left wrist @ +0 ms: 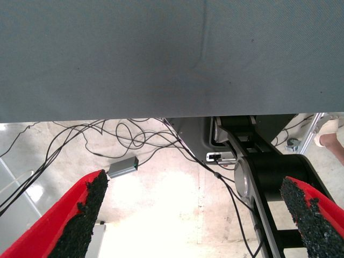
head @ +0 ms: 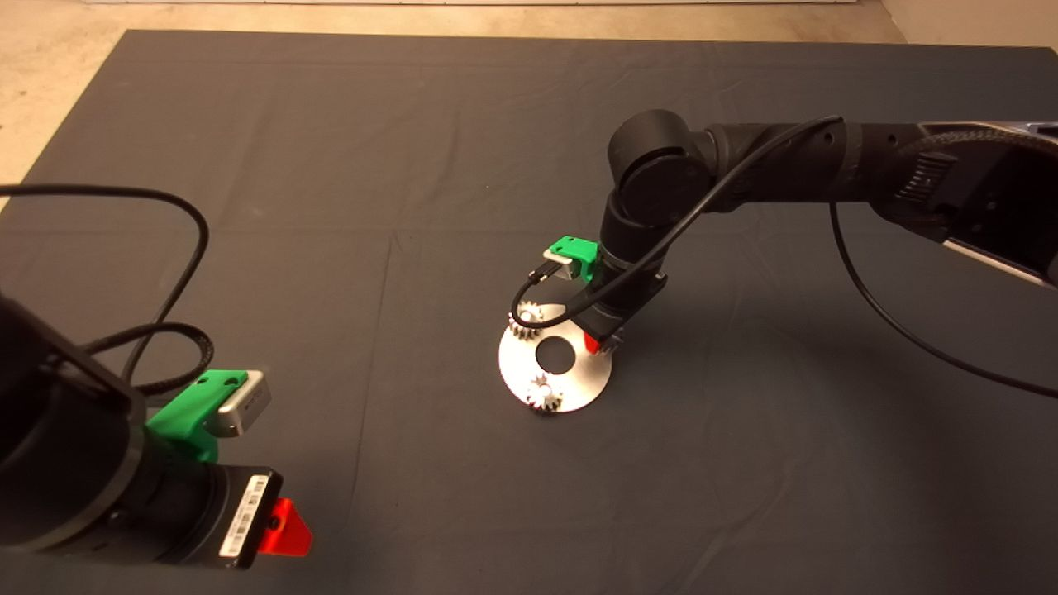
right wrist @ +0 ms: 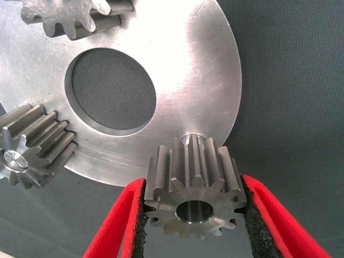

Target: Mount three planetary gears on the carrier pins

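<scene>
Dark mat [head: 331, 207] wrinkled; beige floor [head: 50, 49] with cables [left wrist: 80, 140] beyond.

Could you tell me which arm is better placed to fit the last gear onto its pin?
The right. Its gripper already holds the third gear just above the free pin on the disc. The left gripper waits open at the mat's near-left edge.

Robotics lab: dark mat [head: 331, 165], loose floor cables [left wrist: 107, 140], bare concrete

gears [right wrist: 194, 188] silvery-grey | disc [right wrist: 183, 70] silver, scratched | fingers [right wrist: 121, 223] red, black pads | mat [head: 331, 165] dark grey
</scene>
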